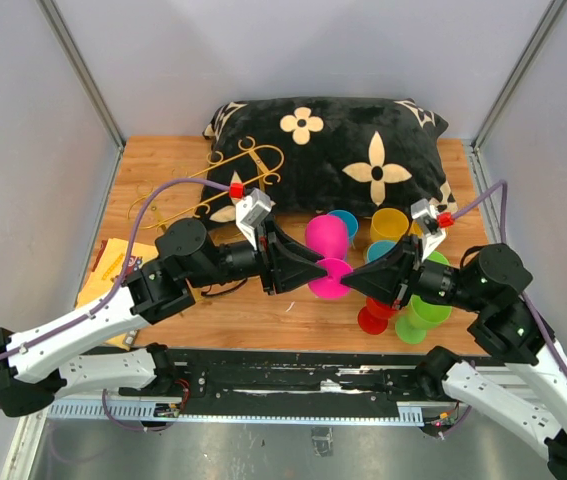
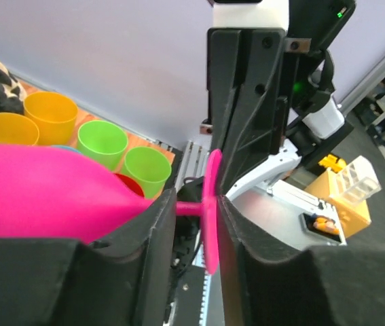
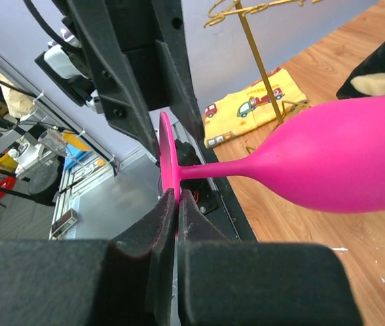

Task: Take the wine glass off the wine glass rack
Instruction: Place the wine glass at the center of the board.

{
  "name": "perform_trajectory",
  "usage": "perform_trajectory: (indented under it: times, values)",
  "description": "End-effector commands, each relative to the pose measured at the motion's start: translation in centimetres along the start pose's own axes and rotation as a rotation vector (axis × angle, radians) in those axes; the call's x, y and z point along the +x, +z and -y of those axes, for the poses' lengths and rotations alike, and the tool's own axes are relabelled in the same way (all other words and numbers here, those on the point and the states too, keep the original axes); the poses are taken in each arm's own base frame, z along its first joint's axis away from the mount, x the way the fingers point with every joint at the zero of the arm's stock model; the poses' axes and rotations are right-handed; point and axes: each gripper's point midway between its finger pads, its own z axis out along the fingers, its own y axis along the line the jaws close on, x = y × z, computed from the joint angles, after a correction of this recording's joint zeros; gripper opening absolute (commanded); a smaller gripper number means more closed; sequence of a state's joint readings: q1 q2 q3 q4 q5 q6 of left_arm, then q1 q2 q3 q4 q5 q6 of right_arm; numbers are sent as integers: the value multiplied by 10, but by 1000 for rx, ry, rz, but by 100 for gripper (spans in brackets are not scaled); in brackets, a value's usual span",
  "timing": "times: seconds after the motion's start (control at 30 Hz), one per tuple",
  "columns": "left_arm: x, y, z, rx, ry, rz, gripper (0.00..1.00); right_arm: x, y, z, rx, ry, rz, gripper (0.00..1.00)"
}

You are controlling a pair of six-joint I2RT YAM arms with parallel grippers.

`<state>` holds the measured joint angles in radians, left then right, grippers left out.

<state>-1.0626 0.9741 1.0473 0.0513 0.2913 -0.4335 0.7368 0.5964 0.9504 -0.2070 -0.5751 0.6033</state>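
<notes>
Top external: we are holding the glass (image 1: 326, 240) mid-counter, off the rack (image 1: 246, 165) at the far-left corner, bowl pointing far; right gripper (image 1: 348, 277) is pinching its foot, left gripper (image 1: 323, 268) straddling it, parted.

A black pillow (image 1: 343, 150) with cream flower patterns lies across the far part of the wooden table (image 1: 263, 310), beyond both fingertips. Just past the right gripper (image 1: 348, 278) stand a yellow cup (image 1: 395, 225), a blue cup (image 1: 343, 222) and a teal cup (image 1: 381, 250). On its near side sit a red cup (image 1: 373, 318) and a green cup (image 1: 421, 315). A yellow cloth (image 1: 113, 262) printed with cars lies well to the left of the left gripper (image 1: 321, 270), at the table's left edge.
</notes>
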Motion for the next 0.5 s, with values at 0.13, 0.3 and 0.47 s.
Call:
perform_trajectory:
  times: [0.13, 0.3, 0.47]
  values:
    - [34, -6, 4, 31, -65, -110, 44, -17, -11, -4, 11, -96, 113, 1]
    - [39, -8, 9, 65, -116, -87, 42, -14, -8, -7, -23, -93, 101, 1]
    - [32, -2, 11, 96, -160, -13, 36, -11, -5, -9, -46, -85, 75, 1]
